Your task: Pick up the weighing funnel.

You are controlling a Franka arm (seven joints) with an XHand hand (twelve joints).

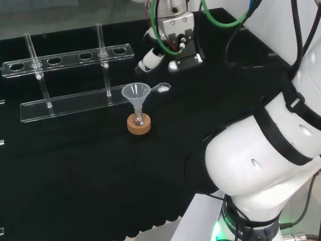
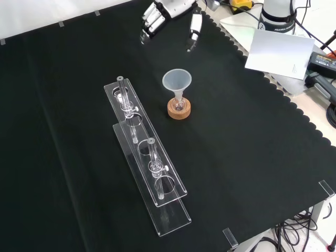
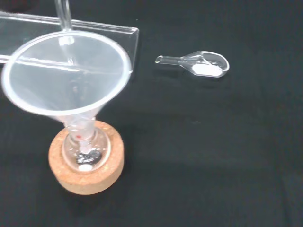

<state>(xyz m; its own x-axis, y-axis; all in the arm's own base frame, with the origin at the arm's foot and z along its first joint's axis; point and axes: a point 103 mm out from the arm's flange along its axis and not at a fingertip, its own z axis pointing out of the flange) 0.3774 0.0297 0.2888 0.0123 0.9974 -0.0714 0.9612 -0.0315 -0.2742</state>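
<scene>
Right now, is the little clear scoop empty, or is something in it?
Not empty. The weighing funnel lies on the black cloth, and the wrist view shows a small heap of white powder in its bowl.

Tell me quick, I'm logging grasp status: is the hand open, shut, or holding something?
Hand: open, holding nothing. The weighing funnel lies on the cloth.

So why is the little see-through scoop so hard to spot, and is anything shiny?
Wrist view: the weighing funnel is clear on the black cloth, so mostly its bright rim and the white powder in it stand out. Head view: it is a pale glint just right of the funnel. Front view: light catches the edges of the clear rack.
</scene>
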